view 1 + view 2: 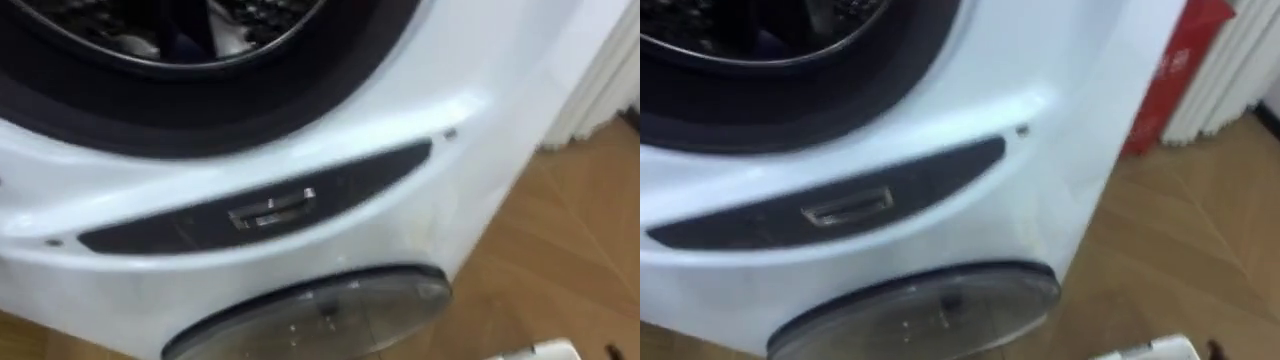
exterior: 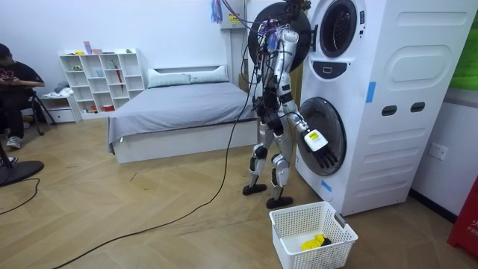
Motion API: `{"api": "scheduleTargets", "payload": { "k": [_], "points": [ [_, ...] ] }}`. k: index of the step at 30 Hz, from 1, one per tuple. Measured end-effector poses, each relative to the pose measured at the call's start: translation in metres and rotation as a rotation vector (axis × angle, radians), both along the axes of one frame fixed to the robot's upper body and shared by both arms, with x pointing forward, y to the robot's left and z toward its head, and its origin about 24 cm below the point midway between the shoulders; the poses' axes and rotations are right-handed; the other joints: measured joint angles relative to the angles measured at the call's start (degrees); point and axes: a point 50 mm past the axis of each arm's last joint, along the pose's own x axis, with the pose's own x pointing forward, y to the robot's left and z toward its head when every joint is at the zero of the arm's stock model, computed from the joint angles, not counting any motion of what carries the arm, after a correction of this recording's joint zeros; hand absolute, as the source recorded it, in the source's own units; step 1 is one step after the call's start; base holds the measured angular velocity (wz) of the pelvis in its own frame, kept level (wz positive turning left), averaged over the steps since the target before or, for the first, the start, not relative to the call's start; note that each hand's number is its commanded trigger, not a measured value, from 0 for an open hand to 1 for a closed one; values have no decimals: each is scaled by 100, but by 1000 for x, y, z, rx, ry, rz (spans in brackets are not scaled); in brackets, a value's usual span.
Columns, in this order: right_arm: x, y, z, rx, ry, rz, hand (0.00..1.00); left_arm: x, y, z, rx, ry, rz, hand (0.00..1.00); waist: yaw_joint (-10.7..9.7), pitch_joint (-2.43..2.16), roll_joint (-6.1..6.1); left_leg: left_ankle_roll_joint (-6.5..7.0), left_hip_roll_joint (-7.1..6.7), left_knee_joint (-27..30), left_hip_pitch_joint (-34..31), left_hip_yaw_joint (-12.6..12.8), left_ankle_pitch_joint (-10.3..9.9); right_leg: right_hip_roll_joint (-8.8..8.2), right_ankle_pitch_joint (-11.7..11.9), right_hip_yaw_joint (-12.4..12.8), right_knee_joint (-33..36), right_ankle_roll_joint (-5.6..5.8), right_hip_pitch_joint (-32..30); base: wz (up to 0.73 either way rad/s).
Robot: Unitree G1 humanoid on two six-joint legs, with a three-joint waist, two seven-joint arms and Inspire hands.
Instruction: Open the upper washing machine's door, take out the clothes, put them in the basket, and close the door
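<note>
The upper washing machine (image 1: 400, 90) is right in front of me, its dark-rimmed drum opening (image 1: 170, 110) at the top of the eye views. Inside the drum I see shiny metal and dark reflections, mostly cut off by the frame's top edge. In the room view I stand upright facing the stacked machines (image 2: 388, 97), with the upper round door (image 2: 270, 33) swung open beside my head. My right hand (image 2: 320, 153) hangs low in front of the lower machine's door (image 2: 328, 134), fingers straight and holding nothing.
A dark control strip with a small metal handle (image 1: 270, 210) runs under the drum, with the lower machine's glass door (image 1: 320, 310) beneath. A white laundry basket (image 2: 328, 224) holding a yellow cloth (image 2: 314, 242) stands on the wooden floor by my feet; its rim (image 1: 535, 350) shows at lower right.
</note>
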Motion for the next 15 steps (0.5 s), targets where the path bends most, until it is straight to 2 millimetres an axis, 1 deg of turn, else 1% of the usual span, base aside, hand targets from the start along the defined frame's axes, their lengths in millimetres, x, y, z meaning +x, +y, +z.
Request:
{"api": "scheduleTargets", "payload": {
  "k": [1, 3, 4, 5, 6, 7, 8, 9, 10, 12, 13, 15],
  "points": [
    [-6, 4, -6, 50, 31, -15, 0, 0, -2, 0, -2, -7, -5, 0, 10, -5, -20, -10, 21, -45, 108, -57, 6, -8, -27, -87, -53, -12, 137, 39],
    [-18, 10, -15, 113, 88, -21, 0, -1, -3, -1, -2, -4, -8, 0, 86, 11, -86, -27, 44, -69, 285, -85, 18, -6, -54, -141, -134, -30, 352, 23],
    [-23, 12, -18, 144, 121, -21, 0, -1, -5, -1, -9, -7, 7, 0, 123, 17, -115, -31, 64, -74, 393, -137, 22, -19, -63, -216, -230, -36, 526, 30],
    [-30, 14, -21, 173, 150, -29, 0, -1, -8, -2, -18, -12, 23, 0, 148, 11, -148, -31, 82, -76, 464, -142, 22, -31, -71, -285, -332, -35, 656, 34],
    [-32, 16, -23, 185, 160, -31, 0, -2, -9, -2, -17, -10, 18, 0, 169, 7, -167, -31, 89, -76, 517, -151, 22, -38, -71, -317, -402, -35, 724, 31],
    [-34, 20, -25, 211, 176, -34, 0, -3, -9, -2, -16, -4, 10, 0, 210, -6, -202, -31, 102, -75, 565, -191, 22, -50, -68, -386, -492, -37, 828, 22],
    [-35, 21, -26, 224, 183, -36, 0, -3, -9, -2, -16, -3, 8, 0, 230, -4, -220, -31, 108, -77, 598, -216, 22, -51, -65, -409, -532, -39, 885, 26],
    [-38, 23, -29, 241, 205, -32, 0, -3, -9, -2, -13, -1, 0, 0, 282, -19, -251, -32, 121, -81, 654, -285, 21, -56, -46, -464, -609, -39, 1008, 32],
    [-42, 25, -31, 257, 223, -35, 0, -3, -8, -2, -8, 1, -3, 0, 300, -21, -264, -32, 129, -95, 724, -361, 21, -72, -40, -550, -699, -39, 1148, 39],
    [-43, 26, -32, 274, 241, -31, 0, -7, -6, -2, 0, 6, 10, 0, 322, -17, -271, -32, 134, -160, 872, -445, 21, -70, -53, -605, -754, -39, 1314, 26],
    [-41, 27, -32, 285, 245, -28, 0, -8, -5, -2, 3, 10, 20, 0, 343, -4, -274, -32, 137, -167, 939, -475, 21, -79, -62, -639, -792, -39, 1419, 16],
    [-40, 31, -33, 310, 246, -31, 0, -8, -4, -3, 10, 18, 10, 0, 378, 0, -293, -32, 134, -167, 996, -557, 21, -96, -90, -700, -797, -39, 1490, 21]
  ]
}}
